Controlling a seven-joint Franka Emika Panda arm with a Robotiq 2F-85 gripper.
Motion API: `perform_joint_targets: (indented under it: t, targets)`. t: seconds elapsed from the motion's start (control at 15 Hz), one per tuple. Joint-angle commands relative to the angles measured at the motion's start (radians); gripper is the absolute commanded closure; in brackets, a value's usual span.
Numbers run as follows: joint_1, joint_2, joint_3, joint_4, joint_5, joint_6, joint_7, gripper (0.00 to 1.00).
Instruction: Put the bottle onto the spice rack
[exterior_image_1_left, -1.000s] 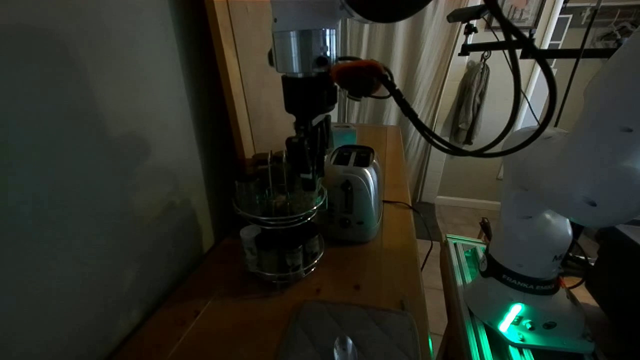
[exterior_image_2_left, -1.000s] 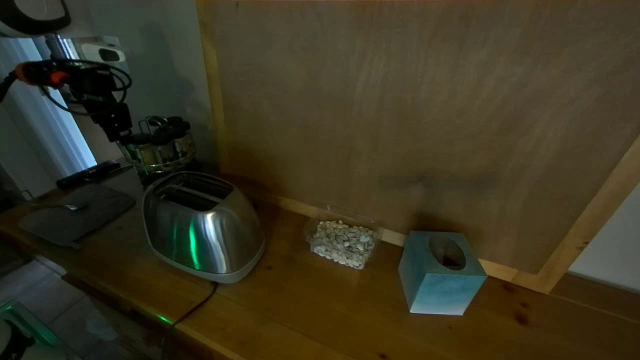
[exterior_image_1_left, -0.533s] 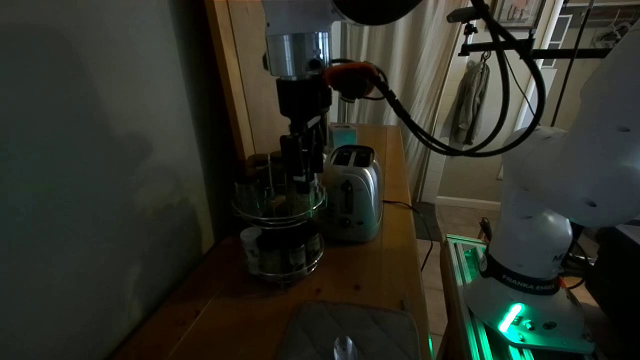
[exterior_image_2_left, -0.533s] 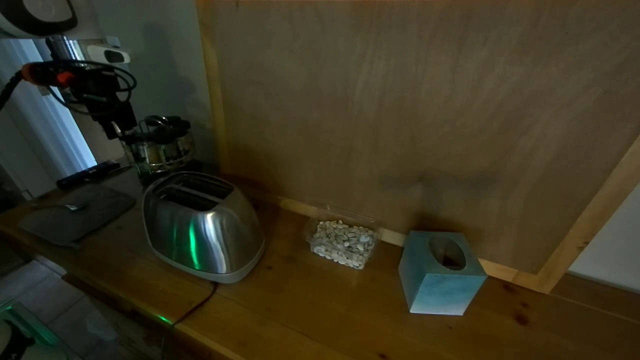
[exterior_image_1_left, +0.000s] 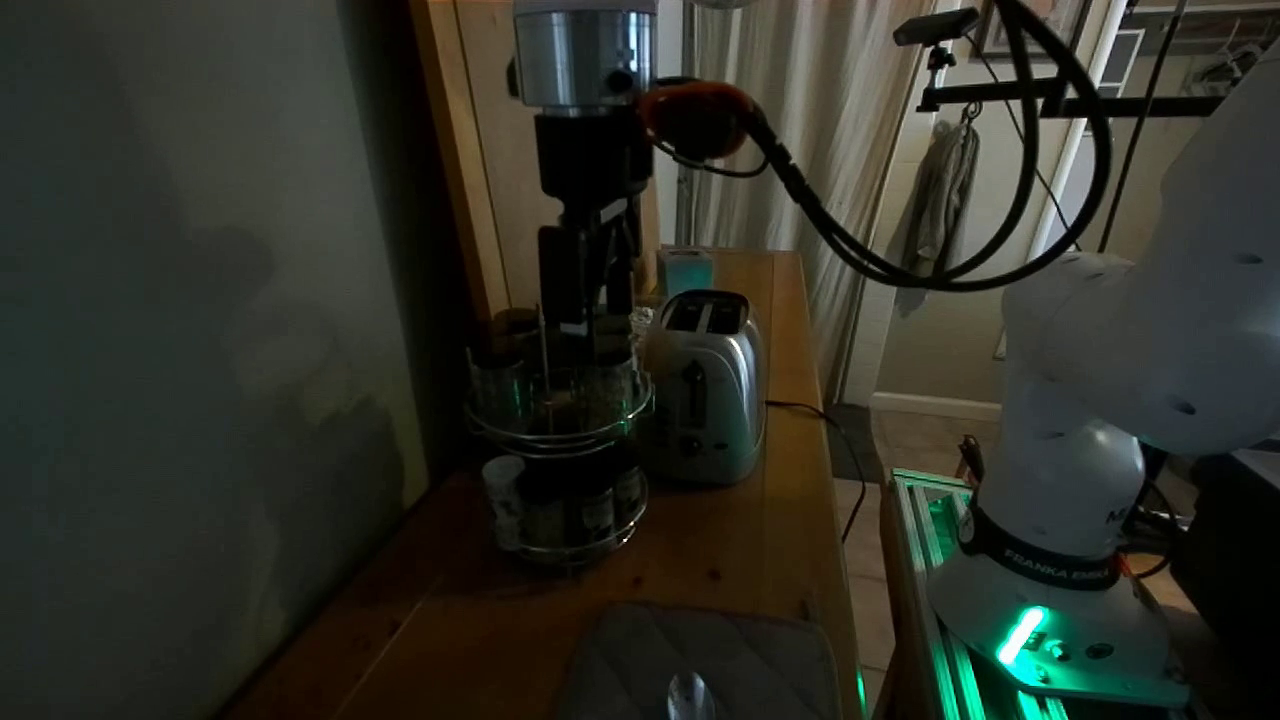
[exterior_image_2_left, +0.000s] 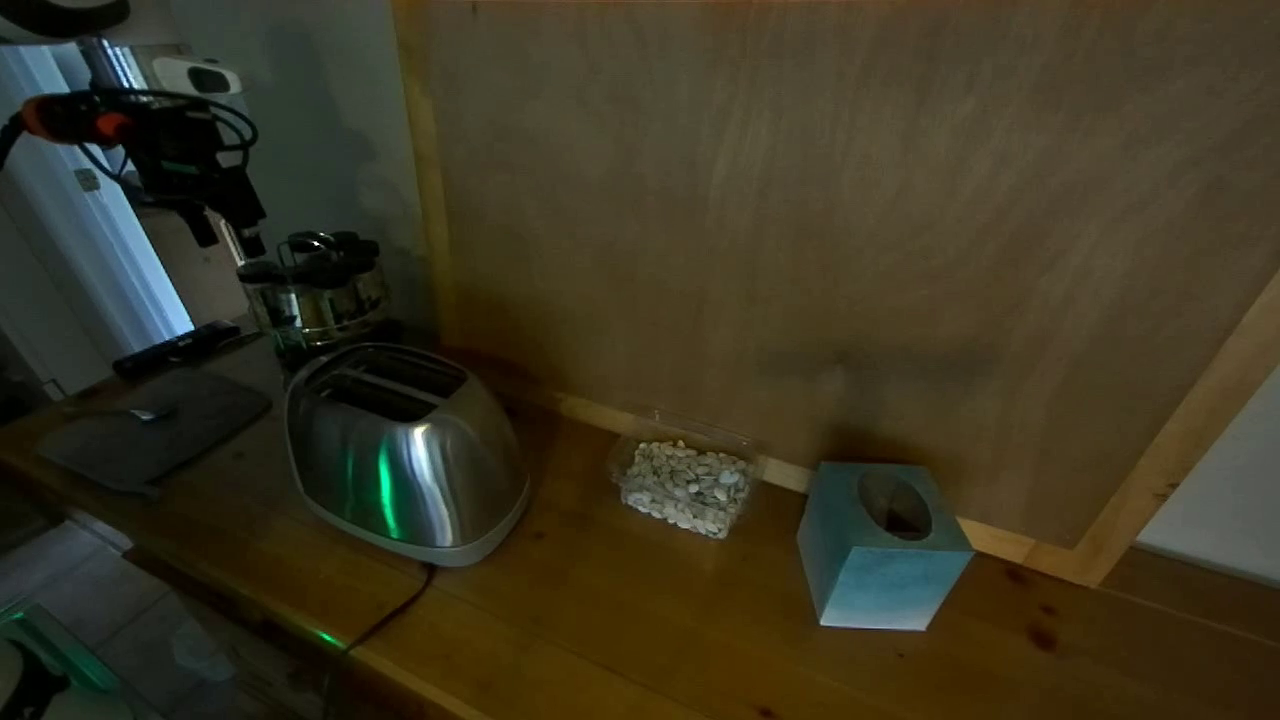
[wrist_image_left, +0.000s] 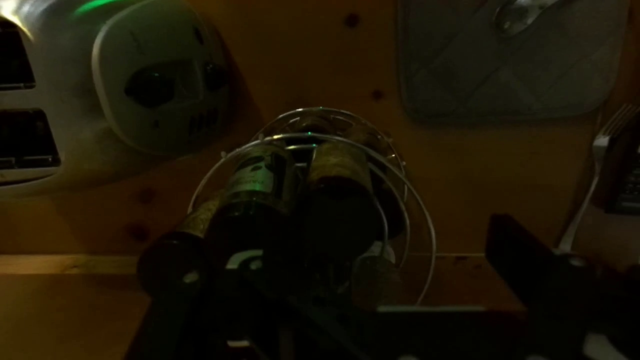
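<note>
The bottle (exterior_image_1_left: 608, 392) upright in the spice rack (exterior_image_1_left: 545, 440), gripper (exterior_image_1_left: 597, 320) above, jaws wide apart.

In an exterior view the spice rack stands by the wall-side edge of the table (exterior_image_1_left: 725, 535); the bottle seems to be in its upper tier, toward the edge facing the arm (exterior_image_1_left: 1070, 400), long axis vertical, detail lost in shadow. In an exterior view the fingers (exterior_image_2_left: 250, 238) spread over its dark lid (exterior_image_2_left: 260, 273), which points up; the toaster (exterior_image_2_left: 410, 475) hides part of the lower tier. In the wrist view the jars (wrist_image_left: 254, 182) are partly covered and I cannot tell which is the bottle; the toaster is cut off.
</note>
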Motion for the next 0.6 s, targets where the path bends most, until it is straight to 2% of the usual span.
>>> perform_joint_targets:
  t: [0.0, 0.13, 0.53]
  targets:
    - [0.012, -0.024, 0.026, 0.048, -0.023, -0.052, 0.038, 0.00]
    - [0.013, -0.041, 0.045, 0.065, -0.036, -0.066, 0.061, 0.00]
    - [-0.005, -0.113, 0.104, 0.087, -0.169, -0.080, 0.164, 0.00]
